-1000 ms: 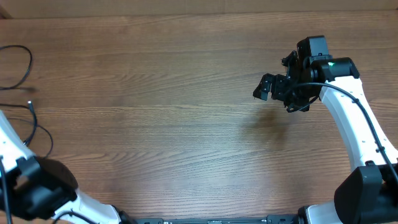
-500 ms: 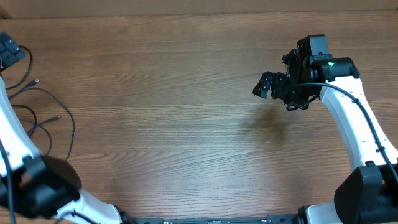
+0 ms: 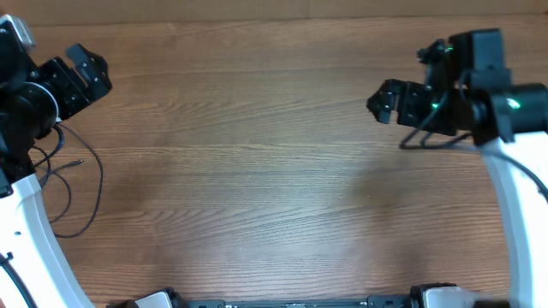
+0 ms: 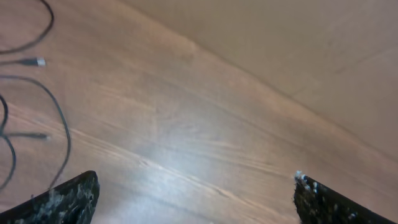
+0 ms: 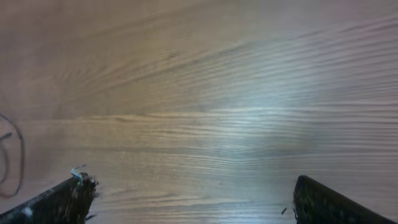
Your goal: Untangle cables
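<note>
Thin black cables (image 3: 100, 183) lie in loose loops on the wooden table (image 3: 257, 171) at its left edge, partly under my left arm. One small silvery plug (image 3: 79, 162) points right. In the left wrist view the cables (image 4: 61, 118) curve along the left side, with plug ends (image 4: 37, 62) showing. My left gripper (image 3: 96, 72) hovers at the back left, open and empty, just behind the cables. Its view shows the left gripper (image 4: 196, 200) over bare wood. My right gripper (image 3: 387, 100) is open and empty at the back right, far from the cables. The right gripper (image 5: 193, 200) holds nothing.
A paler surface (image 4: 298, 43) runs behind the table's back edge. A thicker black cable (image 3: 428, 141) hangs from the right arm. A thin cord (image 5: 18, 149) shows at the far left of the right wrist view.
My left gripper has come into view at the back left and opened. The cables have shifted and now lie loose on the table. The right gripper moved a little to the right.
</note>
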`<state>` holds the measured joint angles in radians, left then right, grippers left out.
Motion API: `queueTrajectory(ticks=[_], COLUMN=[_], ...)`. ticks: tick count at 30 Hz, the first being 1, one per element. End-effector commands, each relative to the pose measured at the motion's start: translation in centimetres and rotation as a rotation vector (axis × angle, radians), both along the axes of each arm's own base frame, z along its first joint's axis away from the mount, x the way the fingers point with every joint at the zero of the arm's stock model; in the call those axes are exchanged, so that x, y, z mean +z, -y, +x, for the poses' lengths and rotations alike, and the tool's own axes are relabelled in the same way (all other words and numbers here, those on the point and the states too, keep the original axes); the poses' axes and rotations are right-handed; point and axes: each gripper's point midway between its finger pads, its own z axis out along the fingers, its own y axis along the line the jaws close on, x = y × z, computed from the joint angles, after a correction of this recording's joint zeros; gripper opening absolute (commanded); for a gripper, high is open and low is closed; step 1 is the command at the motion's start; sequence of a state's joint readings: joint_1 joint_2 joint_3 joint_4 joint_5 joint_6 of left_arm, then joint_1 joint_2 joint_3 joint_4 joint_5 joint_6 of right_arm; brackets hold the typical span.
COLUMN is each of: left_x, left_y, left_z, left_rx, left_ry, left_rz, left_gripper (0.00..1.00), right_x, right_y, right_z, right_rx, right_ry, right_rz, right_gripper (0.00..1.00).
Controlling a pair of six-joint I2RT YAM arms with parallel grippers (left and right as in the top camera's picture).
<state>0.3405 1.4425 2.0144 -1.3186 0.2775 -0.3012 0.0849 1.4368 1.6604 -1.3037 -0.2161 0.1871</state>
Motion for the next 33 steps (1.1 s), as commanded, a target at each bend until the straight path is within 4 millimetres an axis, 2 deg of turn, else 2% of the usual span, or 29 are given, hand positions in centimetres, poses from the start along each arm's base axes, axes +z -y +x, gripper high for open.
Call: queueTrajectory(ticks=[1,6,9,12,20,25,30,33], left_x=[-0.5,-0.5,-0.5,-0.5,-0.5,-0.5,-0.5,-0.5], left_y=[0.5,0.5,0.5,0.5,0.5,0.5,0.5,0.5], left_z=[0.1,0.1,0.1,0.1,0.1,0.1,0.1,0.1], left_rx=[-0.013,-0.013,-0.014,-0.013,-0.013,-0.013,-0.013,-0.013], left_ry=[-0.017,-0.018,-0.018,-0.018,-0.018,-0.018,-0.018,-0.018], left_rz=[-0.035,-0.036,-0.036,-0.036,-0.036,-0.036,-0.036,-0.036], left_gripper=[1.00,1.00,1.00,0.99,1.00,0.99,1.00,1.00], right_x=[4.8,9.5,10.8,11.6,11.4,14.4,15.4,16.6], right_y=[1.8,2.2,2.4,2.5,2.5,2.1,2.0,2.8], right_z=[-1.8,-6.3,-9.0,-10.2,-9.6,-7.2,-5.7,-5.2], right_rx=[-0.050,-0.057,-0.059,-0.060,-0.060,-0.057,-0.061,-0.101], right_ry=[0.160,0.329,0.378,0.413,0.405,0.548,0.596,0.655], right_rz=[-0.070,-0.052,-0.046,-0.042,-0.043,-0.018,-0.015,-0.042], right_gripper=[1.00,1.00,1.00,1.00,1.00,1.00,1.00,1.00])
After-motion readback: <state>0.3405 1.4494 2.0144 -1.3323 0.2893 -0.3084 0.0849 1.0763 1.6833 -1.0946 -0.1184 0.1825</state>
